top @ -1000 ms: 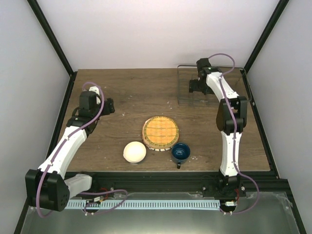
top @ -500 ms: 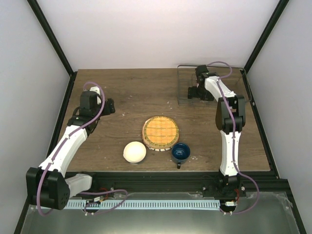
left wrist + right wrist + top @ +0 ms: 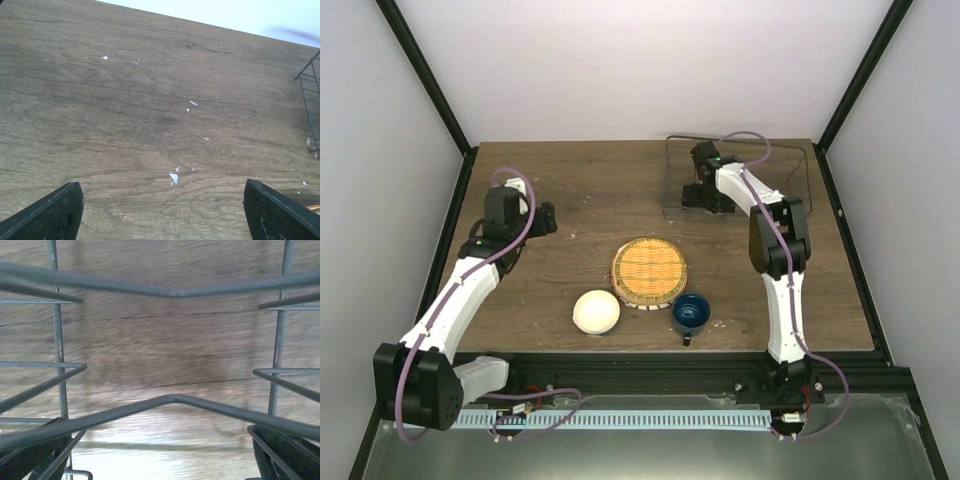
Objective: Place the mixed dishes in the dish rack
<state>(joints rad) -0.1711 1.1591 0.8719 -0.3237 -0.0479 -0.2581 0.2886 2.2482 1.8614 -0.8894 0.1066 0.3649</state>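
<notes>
Released and spread wide, the right end effector (image 3: 160,455) sits inside the thin grey wire dish rack (image 3: 172,291) at the wooden table's (image 3: 590,190) far right, well apart from the yellow-orange woven plate (image 3: 649,270), cream-white bowl (image 3: 596,311) and dark blue mug (image 3: 691,312).

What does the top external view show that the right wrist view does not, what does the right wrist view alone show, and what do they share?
Only top external: the yellow-orange woven plate, cream-white bowl, dark blue mug, the left gripper and both whole arms. Only right wrist: the open fingers of the right gripper, close up and low at either side, with wires crossing them. Both: the dish rack and the wooden table.
</notes>
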